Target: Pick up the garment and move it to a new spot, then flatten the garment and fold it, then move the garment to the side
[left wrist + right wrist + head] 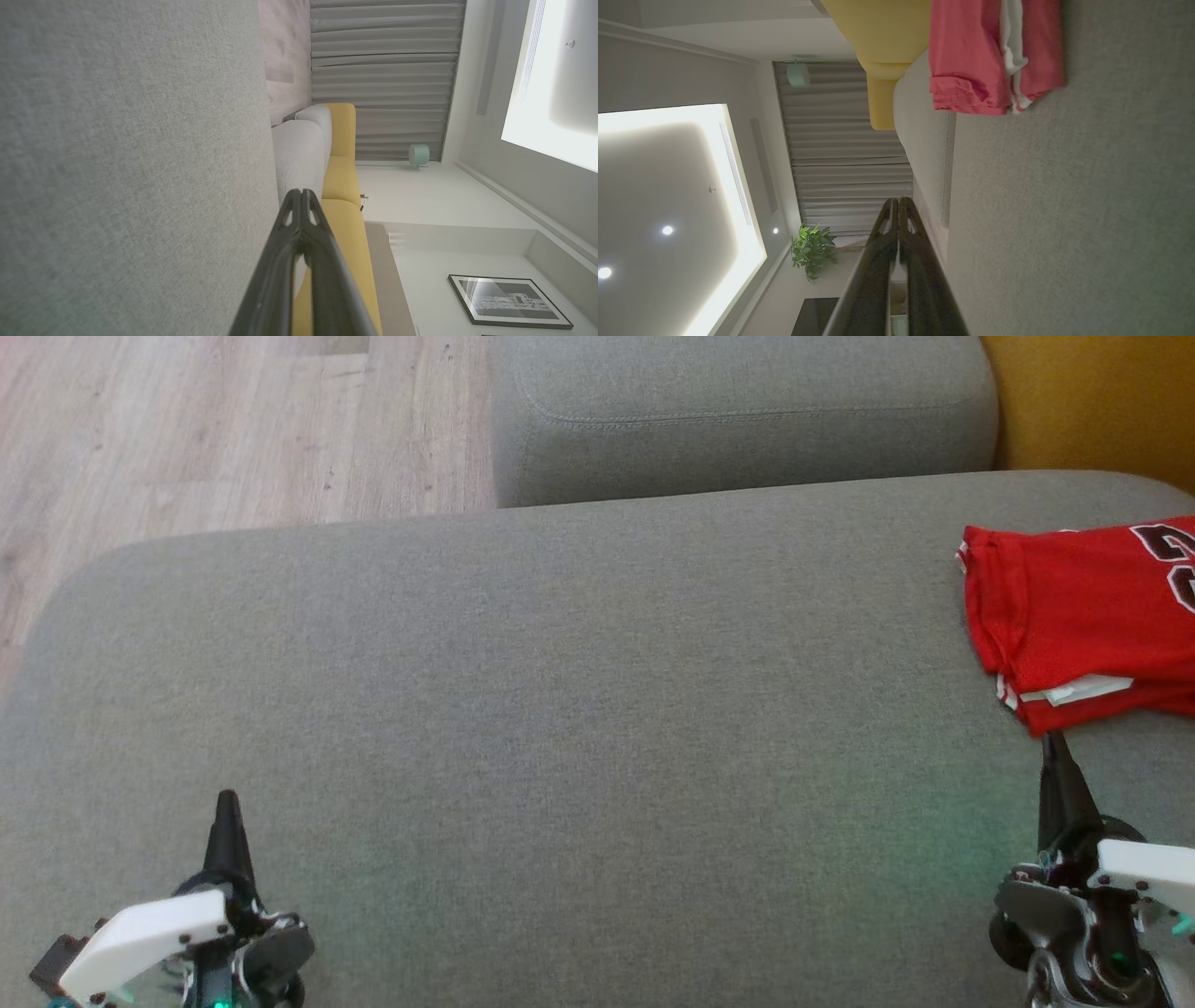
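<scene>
Open seat, one obstacle at the right

The grey seat gives free passage across its left, middle and near parts; the folded garment occupies the far right, and a cushion bounds the far edge.

We see our right gripper, two long dark fingers pressed together, above a grey woven sofa cushion; a folded red mesh garment with white edging lies on it, well apart; beyond, a yellow upholstered backrest, grey pleated curtains, a leafy green potted plant.

One garment, two cushions, two end effectors: left end effector, right end effector.
</scene>
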{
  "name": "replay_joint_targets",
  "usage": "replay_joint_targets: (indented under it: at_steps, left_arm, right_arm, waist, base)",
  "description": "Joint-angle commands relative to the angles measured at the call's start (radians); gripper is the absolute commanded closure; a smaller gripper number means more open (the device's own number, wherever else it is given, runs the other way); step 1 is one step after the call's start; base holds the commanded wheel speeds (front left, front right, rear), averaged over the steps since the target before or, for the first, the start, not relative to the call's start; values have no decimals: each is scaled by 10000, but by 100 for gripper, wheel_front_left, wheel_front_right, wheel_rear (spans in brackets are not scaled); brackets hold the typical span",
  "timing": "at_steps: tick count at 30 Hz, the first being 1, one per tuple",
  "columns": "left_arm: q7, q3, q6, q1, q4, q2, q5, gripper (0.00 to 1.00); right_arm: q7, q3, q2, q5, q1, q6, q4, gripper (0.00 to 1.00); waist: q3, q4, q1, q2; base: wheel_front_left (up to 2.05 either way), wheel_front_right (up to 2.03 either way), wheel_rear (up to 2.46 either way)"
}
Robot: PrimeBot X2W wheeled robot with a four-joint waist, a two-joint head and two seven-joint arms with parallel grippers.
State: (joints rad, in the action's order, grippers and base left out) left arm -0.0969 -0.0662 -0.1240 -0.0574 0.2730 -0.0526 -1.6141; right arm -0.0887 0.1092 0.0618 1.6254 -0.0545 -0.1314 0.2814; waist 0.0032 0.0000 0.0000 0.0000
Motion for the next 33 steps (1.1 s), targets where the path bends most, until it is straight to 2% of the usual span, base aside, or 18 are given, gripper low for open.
replay_joint_targets:
  at_steps: [1,33]
  left_arm:
    - [-75,-366,-67,-497,-280,-59,-36,100]
    - [-110,-410,-67,-501,-279,-29,1,100]
  right_arm:
    - [-71,-171,42,12,-514,7,-378,100]
    - [-133,-94,-12,-52,-521,7,-374,100]
  waist:
    - [-1,0,0,0]
    - [-1,0,0,0]
  base:
    - [0,0,0]
    - [0,0,0]
